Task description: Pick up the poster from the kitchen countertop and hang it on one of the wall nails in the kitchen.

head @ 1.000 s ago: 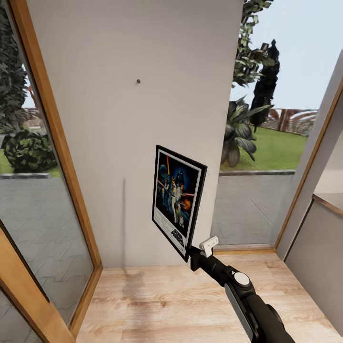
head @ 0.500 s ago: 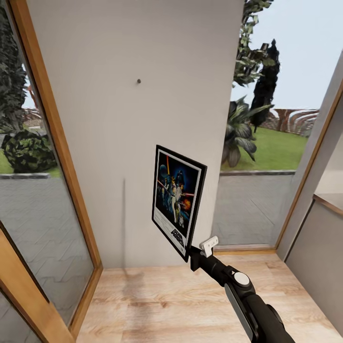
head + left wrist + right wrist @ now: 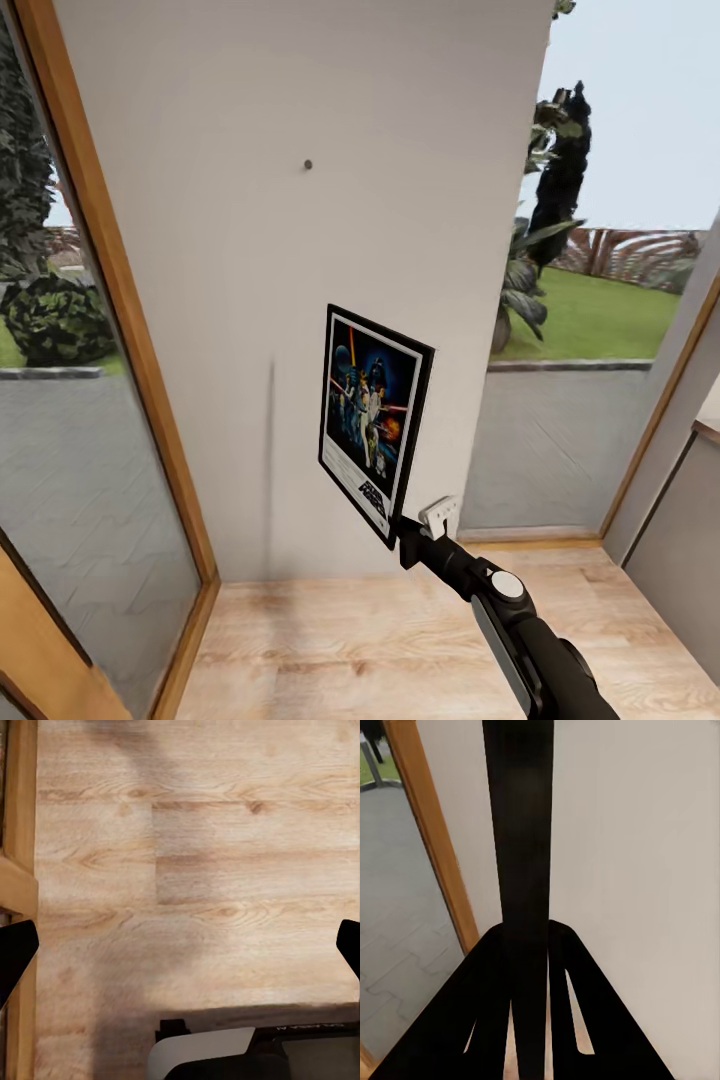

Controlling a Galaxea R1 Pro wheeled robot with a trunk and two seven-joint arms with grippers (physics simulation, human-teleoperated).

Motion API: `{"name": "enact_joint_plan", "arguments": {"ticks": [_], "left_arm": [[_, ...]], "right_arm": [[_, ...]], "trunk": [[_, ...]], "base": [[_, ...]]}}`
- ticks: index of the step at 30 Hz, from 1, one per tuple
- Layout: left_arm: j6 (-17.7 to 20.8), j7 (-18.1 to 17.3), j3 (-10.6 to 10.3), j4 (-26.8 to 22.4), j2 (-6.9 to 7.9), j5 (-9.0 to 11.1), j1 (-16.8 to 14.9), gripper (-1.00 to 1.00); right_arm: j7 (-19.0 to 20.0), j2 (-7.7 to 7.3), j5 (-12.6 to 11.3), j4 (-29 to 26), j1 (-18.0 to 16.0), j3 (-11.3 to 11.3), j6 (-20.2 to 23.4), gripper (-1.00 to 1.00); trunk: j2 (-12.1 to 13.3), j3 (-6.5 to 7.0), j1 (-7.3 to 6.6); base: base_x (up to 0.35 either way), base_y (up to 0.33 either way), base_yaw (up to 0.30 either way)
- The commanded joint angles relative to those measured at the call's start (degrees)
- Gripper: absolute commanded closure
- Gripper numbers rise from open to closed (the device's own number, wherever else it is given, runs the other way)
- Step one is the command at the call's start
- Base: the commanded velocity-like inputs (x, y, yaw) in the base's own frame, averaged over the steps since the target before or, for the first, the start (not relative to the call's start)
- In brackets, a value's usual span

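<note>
The right gripper (image 3: pixel 408 535) sits low and right of centre in the head view, its black fingers clamped on the bottom right corner of the poster (image 3: pixel 374 420), with the black arm running off to the lower right corner of the frame and a small white tab jutting up beside the wrist. In the right wrist view the same grip shows from behind: two black fingers (image 3: pixel 487 1005) pressed against either side of the poster's thin black edge (image 3: pixel 521 855), which rises as a dark strip up the middle of that picture. The poster stands upright, turned slightly so its face looks toward the left of the head view; inside the black frame and white border is dark blue art with figures and crossed light blades, and a block of dark lettering along the bottom that is too small to read. Just behind it is the pale wall (image 3: pixel 200 300), and high on that wall, in the upper middle of the head view and well above the poster's top edge, sits the wall nail (image 3: pixel 308 164), a tiny dark peg. A wooden door frame (image 3: pixel 120 300) slants down the left side, glass and garden plants beyond it, and light wooden floor (image 3: pixel 380 640) fills the bottom. In the left wrist view the left gripper (image 3: pixel 180 952) hangs over that floor with its black fingertips (image 3: pixel 15 952) spread wide at the picture's two edges, holding nothing.
</note>
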Motion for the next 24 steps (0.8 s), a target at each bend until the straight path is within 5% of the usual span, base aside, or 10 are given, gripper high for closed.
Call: {"name": "enact_joint_plan", "arguments": {"ticks": [1, 24], "left_arm": [[-0.13, -0.33, 0.20, -0.04, -0.03, -0.23, 0.00, -1.00], [-0.21, -0.32, 0.20, -0.04, -0.03, -0.24, 0.00, -1.00]], "right_arm": [[0.28, -0.01, -0.59, -0.07, -0.04, 0.01, 0.53, 1.00], [0.22, 0.00, -0.58, 0.01, -0.04, -0.05, 0.37, 1.00]], "trunk": [[-0.09, -0.08, 0.07], [-0.09, -0.08, 0.07]], "base": [[0.309, 0.135, 0.000], [0.208, 0.031, 0.000]]}}
